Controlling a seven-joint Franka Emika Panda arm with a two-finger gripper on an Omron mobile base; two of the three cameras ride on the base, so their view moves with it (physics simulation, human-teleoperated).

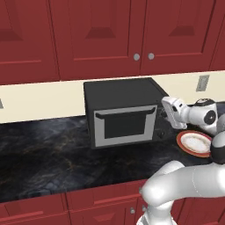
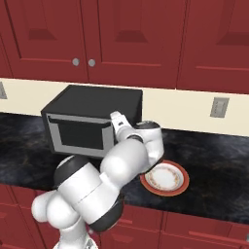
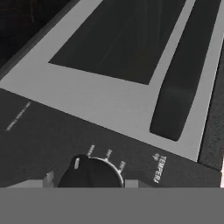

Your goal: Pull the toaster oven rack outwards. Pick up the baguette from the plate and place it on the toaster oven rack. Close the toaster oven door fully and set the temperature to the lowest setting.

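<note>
Looking across the room from my base cameras, I see a dark marbled tabletop (image 1: pixel 48 149) running under a row of red cabinets (image 1: pixel 101 35), with a cream backsplash (image 1: pixel 39 99) between them and a wall outlet (image 1: pixel 202 82) at about two o'clock from the oven. More red cabinet doors sit below the tabletop edge.

Sitting against the backsplash is the toaster oven (image 1: pixel 123 110), a boxy matte black unit. Its toaster oven door (image 1: pixel 125 125) is grey with a dark window and a thin black bar handle along the top edge, and it stands shut against the front. At roughly four o'clock from the oven, near it on the tabletop, lies the plate (image 1: pixel 195 143), white with an orange-red rim; I see no bread on it.

My fingers (image 1: pixel 166 115) are up at the oven's right-hand control panel. In the hand view a round dark knob (image 3: pixel 89 175) with temperature lettering beside it sits right at the fingertips, and the fingers are spread apart, one on each side of that knob.
</note>
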